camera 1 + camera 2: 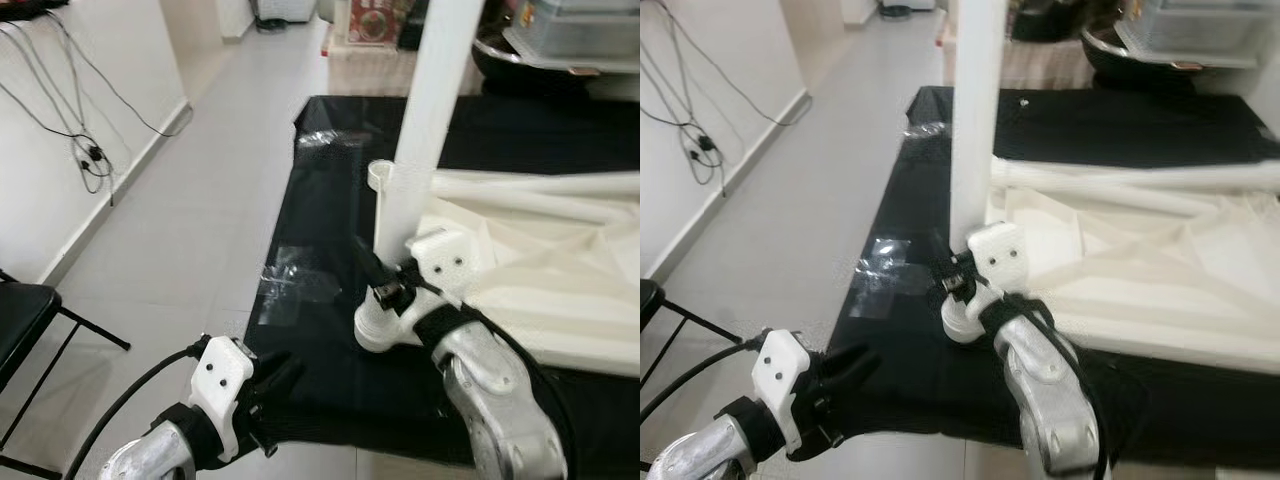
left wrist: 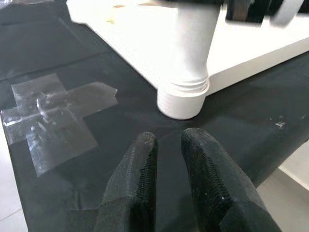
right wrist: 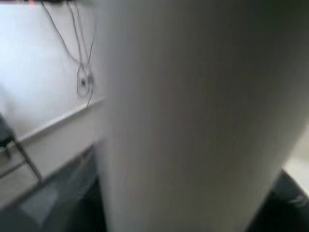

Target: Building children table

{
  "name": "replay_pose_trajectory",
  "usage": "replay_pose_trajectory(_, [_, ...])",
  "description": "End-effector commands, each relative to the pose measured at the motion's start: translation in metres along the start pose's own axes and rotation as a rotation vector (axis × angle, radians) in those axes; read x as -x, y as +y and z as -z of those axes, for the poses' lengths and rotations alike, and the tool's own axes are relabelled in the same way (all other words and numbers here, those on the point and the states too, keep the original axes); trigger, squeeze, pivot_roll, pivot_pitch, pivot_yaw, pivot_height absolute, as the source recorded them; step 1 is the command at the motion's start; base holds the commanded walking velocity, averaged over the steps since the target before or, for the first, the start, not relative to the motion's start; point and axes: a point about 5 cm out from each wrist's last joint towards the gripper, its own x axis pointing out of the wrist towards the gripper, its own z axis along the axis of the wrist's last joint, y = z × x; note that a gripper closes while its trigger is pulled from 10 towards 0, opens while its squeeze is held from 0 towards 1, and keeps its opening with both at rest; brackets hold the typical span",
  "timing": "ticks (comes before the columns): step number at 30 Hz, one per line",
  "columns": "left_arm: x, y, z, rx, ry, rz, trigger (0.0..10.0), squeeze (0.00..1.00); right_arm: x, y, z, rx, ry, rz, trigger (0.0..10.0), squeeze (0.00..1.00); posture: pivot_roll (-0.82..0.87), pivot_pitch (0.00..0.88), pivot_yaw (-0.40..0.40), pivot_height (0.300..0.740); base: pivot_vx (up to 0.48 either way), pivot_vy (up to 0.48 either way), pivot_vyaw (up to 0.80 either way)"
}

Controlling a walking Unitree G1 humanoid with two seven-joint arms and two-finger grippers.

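A white table leg (image 1: 425, 110) stands upright at the near corner of the upside-down white tabletop (image 1: 540, 290), its lower end (image 2: 182, 99) sitting in the corner socket on the black mat (image 1: 320, 330). My right gripper (image 1: 385, 285) is shut on the leg low down, and the leg looms close and blurred in the right wrist view (image 3: 183, 116). A second white leg (image 1: 540, 185) lies across the tabletop. An open round socket (image 1: 380, 172) sits at the tabletop's far left corner. My left gripper (image 2: 166, 145) hovers low over the mat's front edge, open and holding nothing, a short way from the leg's end.
The mat covers a table above a pale tiled floor, with clear tape patches (image 1: 290, 280) stuck on it. A black chair (image 1: 20, 320) stands at the left, and cables (image 1: 90, 150) hang on the left wall. Boxes and a dark bowl (image 1: 520, 60) sit beyond the mat.
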Motion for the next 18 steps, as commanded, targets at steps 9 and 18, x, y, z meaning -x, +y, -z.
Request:
replay_pose_trajectory(9, [0.001, -0.002, 0.003, -0.001, 0.012, -0.006, 10.0, 0.0, -0.009, -0.006, -0.016, -0.057, -0.068, -0.352, 10.0, 1.0, 0.05, 0.167, 0.009, 0.74, 0.0, 0.0, 0.0])
replay_pose_trajectory(18, [0.001, -0.004, 0.004, 0.002, 0.012, -0.01, 10.0, 0.0, -0.031, -0.05, -0.029, 0.034, -0.069, -0.554, 10.0, 0.0, 0.07, 0.175, 0.004, 0.74, 0.0, 0.0, 0.0])
